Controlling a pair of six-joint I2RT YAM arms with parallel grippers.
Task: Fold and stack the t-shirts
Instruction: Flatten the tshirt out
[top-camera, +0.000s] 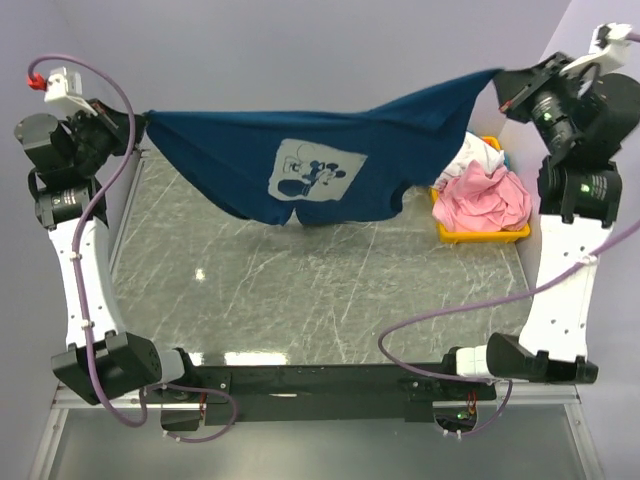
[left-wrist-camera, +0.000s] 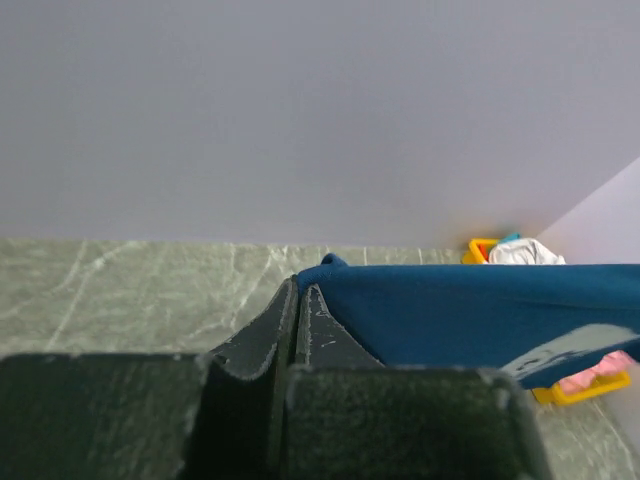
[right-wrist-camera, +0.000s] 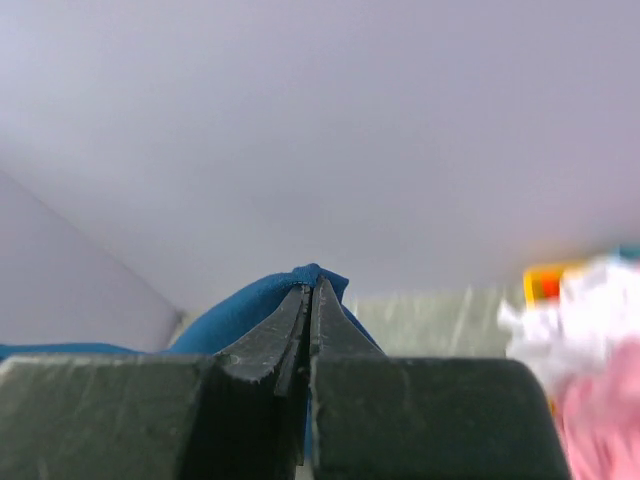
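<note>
Hanging cloth: the navy t-shirt (top-camera: 220, 165) is strung in the air between both grippers, with its print (top-camera: 318, 170) facing the overhead camera. The lower edge sags toward the table (top-camera: 300, 300); I cannot tell whether it touches.
Risk, left end: only a small tip of fabric shows past the fingers, so a hard pull outward could tear it free and drop that side.
Risk, middle: the slack belly hangs low. Lowering without tension would likely pile it into creases instead of laying it flat.
Risk, right end: this corner is held higher than the left, so the shirt may land skewed. Its trailing fold hangs near the yellow bin (top-camera: 480, 237) and could snag the rim or drag clothes out.
Left gripper (top-camera: 135, 125): jaws pressed together on the shirt's left corner, with blue cloth emerging right at the tips in the wrist view (left-wrist-camera: 300, 285).
Right gripper (top-camera: 505, 88): jaws likewise pinched tight on the shirt's right corner, with a small blue peak poking above the tips (right-wrist-camera: 312, 285).
Waiting: the pink t-shirt (top-camera: 490, 195) and the white t-shirt (top-camera: 475, 150) lie crumpled in the bin, unfolded.
</note>
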